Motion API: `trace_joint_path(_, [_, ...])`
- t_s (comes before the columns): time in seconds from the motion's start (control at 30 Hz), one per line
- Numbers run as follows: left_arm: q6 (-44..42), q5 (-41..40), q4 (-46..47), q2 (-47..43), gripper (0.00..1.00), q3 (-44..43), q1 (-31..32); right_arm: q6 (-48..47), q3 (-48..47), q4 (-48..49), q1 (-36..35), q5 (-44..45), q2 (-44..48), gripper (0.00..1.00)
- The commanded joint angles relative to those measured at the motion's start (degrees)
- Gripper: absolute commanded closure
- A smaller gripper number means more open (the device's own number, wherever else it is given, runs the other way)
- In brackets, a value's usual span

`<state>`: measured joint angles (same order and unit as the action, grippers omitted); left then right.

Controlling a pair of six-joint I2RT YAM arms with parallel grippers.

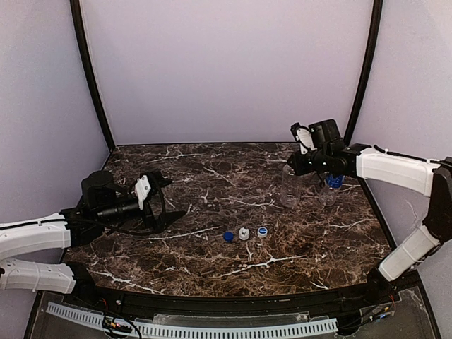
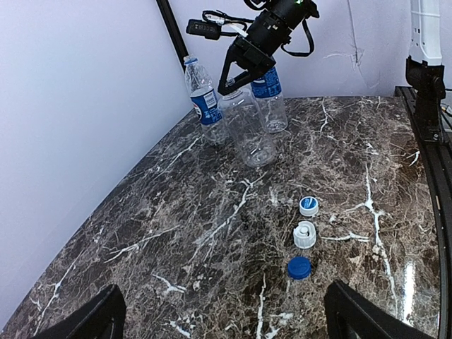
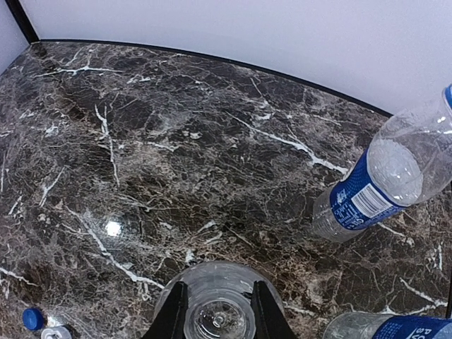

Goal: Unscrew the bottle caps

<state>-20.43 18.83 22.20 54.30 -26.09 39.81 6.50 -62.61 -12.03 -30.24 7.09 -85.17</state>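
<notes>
Three bottle caps lie in a short row on the marble: dark blue [image 1: 228, 236] [image 2: 299, 268], white [image 1: 244, 234] [image 2: 304, 234], and pale blue-and-white [image 1: 262, 231] [image 2: 308, 205]. My left gripper [image 1: 161, 203] [image 2: 229, 321] is open and empty, just left of the row. The three bottles stand at the back right. My right gripper [image 1: 305, 169] [image 3: 218, 314] is shut on the open neck of the unlabelled bottle [image 1: 289, 189] [image 2: 248, 131] [image 3: 219, 289]. The water-label bottle [image 2: 205, 104] [image 3: 374, 191] and the Pepsi bottle [image 1: 333, 182] [image 2: 269, 92] [image 3: 409, 328] stand close beside it.
Lilac walls close the table [image 1: 212, 183] on three sides, with black posts [image 1: 92, 78] in the back corners. The right arm [image 1: 395, 169] reaches in over the table's right edge. A black rail [image 1: 233, 300] runs along the near edge.
</notes>
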Motion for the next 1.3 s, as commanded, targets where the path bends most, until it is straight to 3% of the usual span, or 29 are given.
trace_joint_path(0.0, [-0.42,0.86,0.28,-0.74,0.01,0.57,0.00,2.25,1.82,2.28,2.89,-0.46,-1.76,1.00])
trace_joint_path(0.33, [-0.64,0.33,-1.39,-1.14,0.01,-0.10,0.00,1.84,2.87,4.19,4.49,-1.48,-3.08,0.99])
trace_joint_path(0.43, [-0.50,0.37,-1.28,-0.94,0.01,-0.21,0.00,1.37,1.83,2.75,4.53,-1.55,-2.10,0.59])
trace_joint_path(0.5, [-0.49,0.48,-0.99,-0.73,0.01,-0.20,0.00,0.56,0.34,1.14,4.49,-1.92,-1.54,0.38])
trace_joint_path(0.7, [0.18,0.43,-0.34,-0.75,0.01,0.15,0.00,-2.42,-5.38,-3.87,4.49,-1.16,0.16,0.02])
trace_joint_path(0.93, [1.00,-5.14,-0.94,-1.50,0.01,0.59,-0.08,-6.02,-11.54,-7.49,6.32,-0.49,2.53,0.02])
trace_joint_path(1.1, [1.00,-4.67,-1.12,-2.64,0.01,1.37,-0.17,-2.81,-10.78,-7.42,7.17,-8.62,2.83,0.21])
trace_joint_path(1.27, [0.65,-4.51,-0.98,-2.58,0.01,1.55,-0.20,0.67,-11.22,-6.31,7.21,-15.67,2.37,0.26])
